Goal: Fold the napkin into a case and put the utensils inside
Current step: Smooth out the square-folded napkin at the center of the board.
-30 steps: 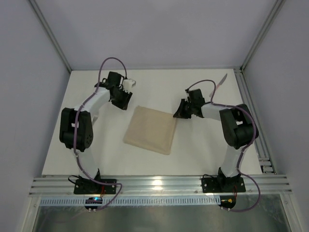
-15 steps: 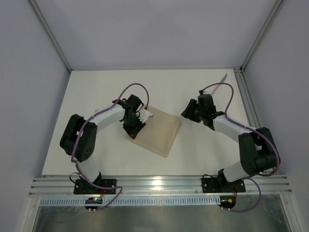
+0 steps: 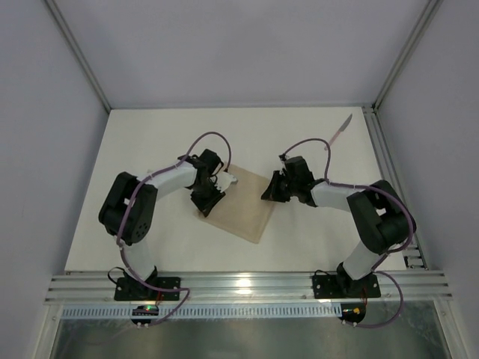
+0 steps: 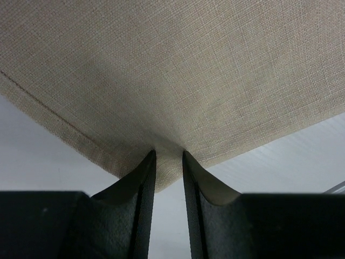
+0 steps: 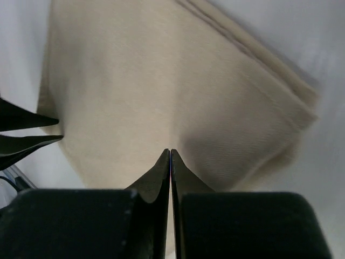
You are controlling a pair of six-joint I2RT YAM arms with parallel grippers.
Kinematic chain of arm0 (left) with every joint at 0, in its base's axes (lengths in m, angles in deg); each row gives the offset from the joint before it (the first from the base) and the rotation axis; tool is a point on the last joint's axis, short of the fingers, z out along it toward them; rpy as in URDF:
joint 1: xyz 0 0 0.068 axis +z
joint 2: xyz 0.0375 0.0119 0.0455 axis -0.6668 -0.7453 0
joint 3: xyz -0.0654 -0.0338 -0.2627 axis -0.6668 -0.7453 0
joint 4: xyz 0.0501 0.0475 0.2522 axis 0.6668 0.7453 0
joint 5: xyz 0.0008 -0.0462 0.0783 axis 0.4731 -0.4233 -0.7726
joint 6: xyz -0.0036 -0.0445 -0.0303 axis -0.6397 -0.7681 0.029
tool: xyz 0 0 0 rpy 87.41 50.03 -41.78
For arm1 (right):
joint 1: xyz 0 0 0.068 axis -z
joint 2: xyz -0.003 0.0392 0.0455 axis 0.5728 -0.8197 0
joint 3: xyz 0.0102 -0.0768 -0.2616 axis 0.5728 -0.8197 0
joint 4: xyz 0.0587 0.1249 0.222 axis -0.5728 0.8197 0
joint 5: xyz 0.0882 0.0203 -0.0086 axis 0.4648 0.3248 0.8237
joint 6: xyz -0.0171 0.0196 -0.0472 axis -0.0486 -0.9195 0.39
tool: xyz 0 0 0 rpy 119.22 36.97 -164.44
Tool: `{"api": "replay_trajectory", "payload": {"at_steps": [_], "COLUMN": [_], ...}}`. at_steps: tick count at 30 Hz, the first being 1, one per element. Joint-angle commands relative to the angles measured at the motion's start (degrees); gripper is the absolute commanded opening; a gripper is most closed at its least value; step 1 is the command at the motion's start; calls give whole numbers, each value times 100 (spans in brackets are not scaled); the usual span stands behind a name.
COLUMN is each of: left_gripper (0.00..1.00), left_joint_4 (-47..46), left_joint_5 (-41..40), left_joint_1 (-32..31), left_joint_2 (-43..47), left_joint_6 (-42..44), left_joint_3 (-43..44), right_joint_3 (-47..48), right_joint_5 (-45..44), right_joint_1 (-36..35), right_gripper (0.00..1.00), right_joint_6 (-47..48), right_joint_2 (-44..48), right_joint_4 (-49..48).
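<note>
In the top view the left arm rose from its base at the lower left, bent at an elbow on the left side of the frame and reached rightward with its forearm. The wrist turned down so that the left gripper (image 3: 208, 197) met the left corner of the napkin (image 3: 243, 209). The left wrist view showed its fingers (image 4: 141, 186) a narrow gap apart, pinching that corner, with the cloth puckered between the tips.

The right arm mirrored it: base at the lower right, elbow folded on the right side, forearm stretched leftward and low. The right gripper (image 5: 170, 153) was pressed fully together, nothing showing between its fingers, with the tips on the cloth near the napkin's right corner.

The napkin lay flat in the middle of the white table (image 3: 150, 142), turned like a diamond between the two grippers. A knife (image 3: 343, 124) lay in the upper right of the frame, well apart from both arms.
</note>
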Motion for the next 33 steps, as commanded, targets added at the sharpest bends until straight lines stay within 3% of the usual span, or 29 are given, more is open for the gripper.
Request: {"api": "replay_trajectory", "payload": {"at_steps": [1,12,18,22,28,33], "left_gripper": [29,28,29,30,29,29], "left_joint_4": [-176,-265,104,307,-36,-203], "left_joint_5": [-232,-602,82,75,-224,-154], "left_joint_1": [9,79,194,194,194,194], "left_joint_2": [-48,225,900,1025,595,383], "left_joint_6": [99,283,327,336,380,248], "left_joint_3": [-159,-388,-98,-36,-369,-370], "right_joint_3": [-175,-773,-703,-580,-53,-78], "right_joint_5": [111,85,296,323,130,523], "right_joint_1": [381,1164,1164,1147,463,-724], "right_gripper": [4,4,4,4,4,4], "right_joint_6": [-346,-294,-145,83,1084,1735], "right_joint_2": [-147,-271,-191,1,905,1277], "right_joint_4": [-239,-389,-372,-258,489,859]}}
